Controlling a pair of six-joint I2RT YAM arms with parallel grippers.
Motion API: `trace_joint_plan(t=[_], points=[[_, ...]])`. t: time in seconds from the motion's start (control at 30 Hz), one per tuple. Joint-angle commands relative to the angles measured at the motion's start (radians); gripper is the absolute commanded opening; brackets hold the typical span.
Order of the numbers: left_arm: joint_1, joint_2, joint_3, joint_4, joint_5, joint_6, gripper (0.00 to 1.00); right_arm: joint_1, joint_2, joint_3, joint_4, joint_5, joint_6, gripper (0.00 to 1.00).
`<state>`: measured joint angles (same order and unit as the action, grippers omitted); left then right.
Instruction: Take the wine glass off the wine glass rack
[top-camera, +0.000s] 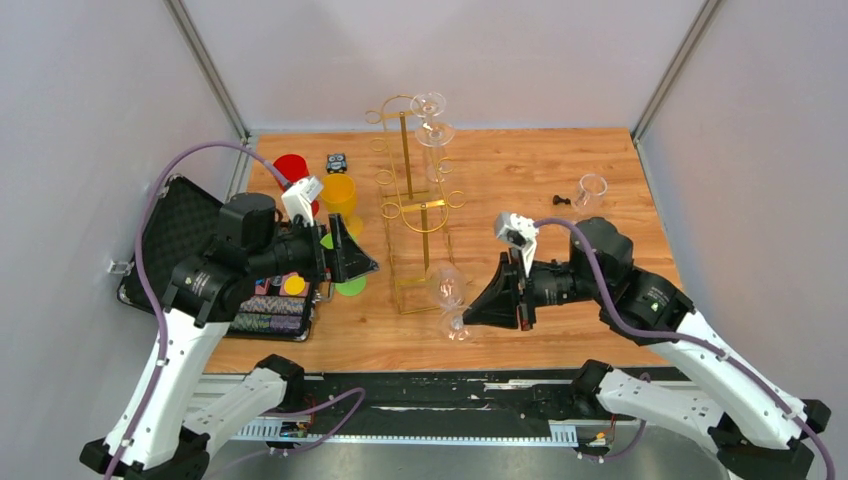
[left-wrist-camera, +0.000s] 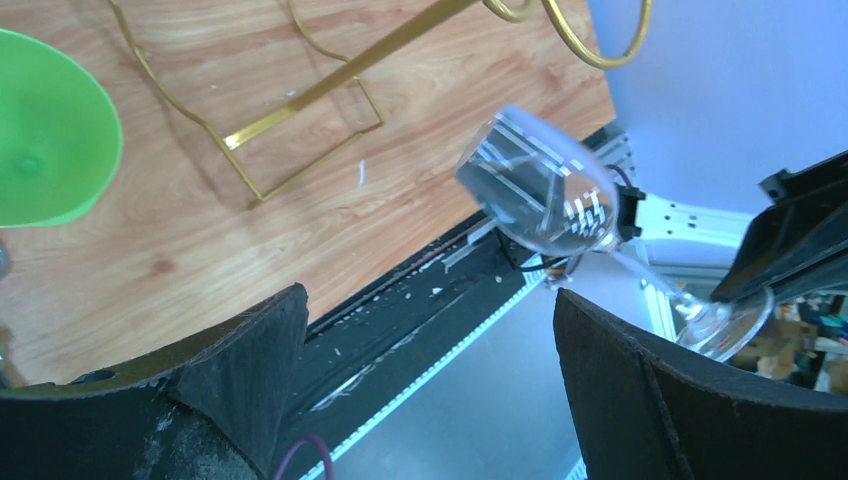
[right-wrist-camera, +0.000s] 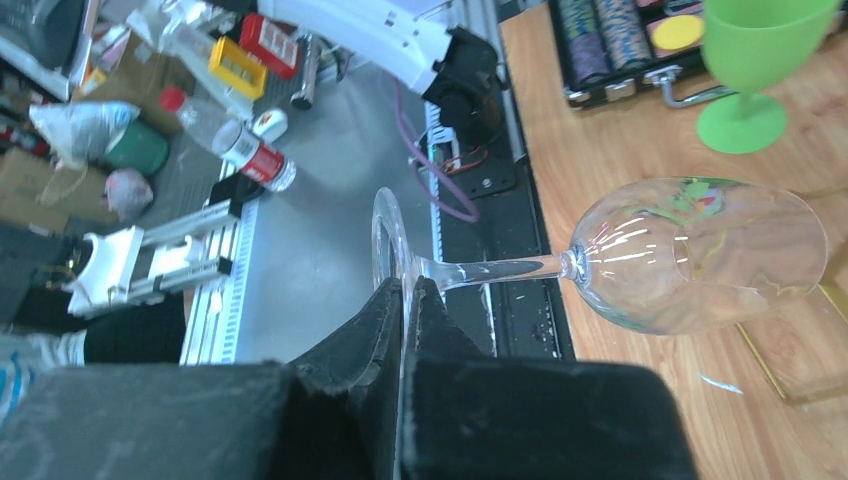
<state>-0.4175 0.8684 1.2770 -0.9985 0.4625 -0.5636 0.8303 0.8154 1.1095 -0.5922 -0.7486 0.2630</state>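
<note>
The right tool (right-wrist-camera: 405, 292) is clenched on the foot of the wine glass (right-wrist-camera: 690, 255). The glass is off the arms of the wine glass rack (top-camera: 406, 170) and lies on its side above the tabletop (top-camera: 560, 170), just before the near corner of the rack's base, with its bowl towards the rack. The left tool (left-wrist-camera: 430, 300) stands released and empty on the rack's other side, while a second glass (top-camera: 432, 120) hangs at the rack's top.
</note>
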Motion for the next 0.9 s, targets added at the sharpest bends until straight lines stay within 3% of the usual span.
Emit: trace_joint_plan(t=[0.0, 0.37, 0.87], points=[[-0.001, -0.045, -0.025, 0.069, 0.085, -0.082, 1.0, 0.108, 0.007, 0.0, 0.095, 0.069, -0.094, 0.0], [-0.001, -0.128, -0.116, 0.175, 0.241, -0.226, 1.0, 0.372, 0.066, -0.08, 0.328, 0.277, -0.307, 0.0], [-0.002, -0.202, -0.112, 0.105, 0.226, -0.251, 1.0, 0.537, 0.184, -0.084, 0.497, 0.605, -0.488, 0.0]])
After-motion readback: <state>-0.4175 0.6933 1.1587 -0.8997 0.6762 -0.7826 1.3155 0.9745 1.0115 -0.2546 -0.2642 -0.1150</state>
